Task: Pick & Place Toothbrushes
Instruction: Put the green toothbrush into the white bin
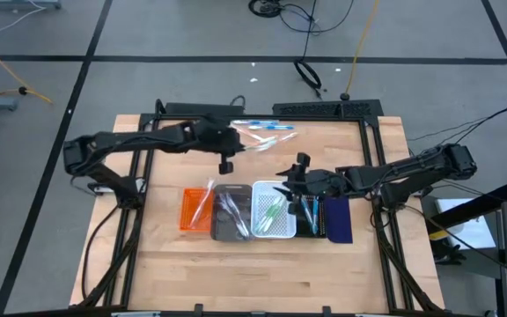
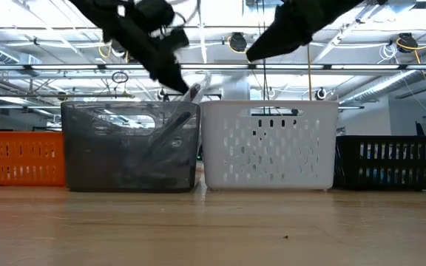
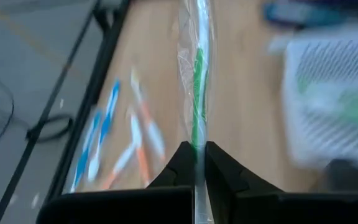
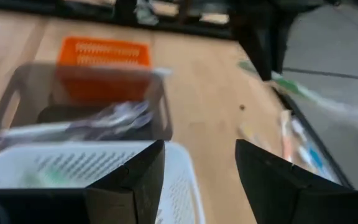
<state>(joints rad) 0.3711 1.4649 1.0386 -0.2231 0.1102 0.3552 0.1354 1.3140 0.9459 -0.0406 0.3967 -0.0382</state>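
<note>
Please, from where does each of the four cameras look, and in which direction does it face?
High view: above the table, facing straight down; both arms, trays, loose toothbrushes.
Low view: table-top height, facing level across; grey tray, white tray, arms from above.
Left wrist view: on left arm; left gripper shut on green toothbrush.
Right wrist view: on right arm; right gripper open over the white tray.
Shared: the right wrist and high views both show the orange tray.

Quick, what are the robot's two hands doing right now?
Left gripper: shut on a wrapped green toothbrush, lifted off the table.
Right gripper: open, empty, over the white tray.
</note>
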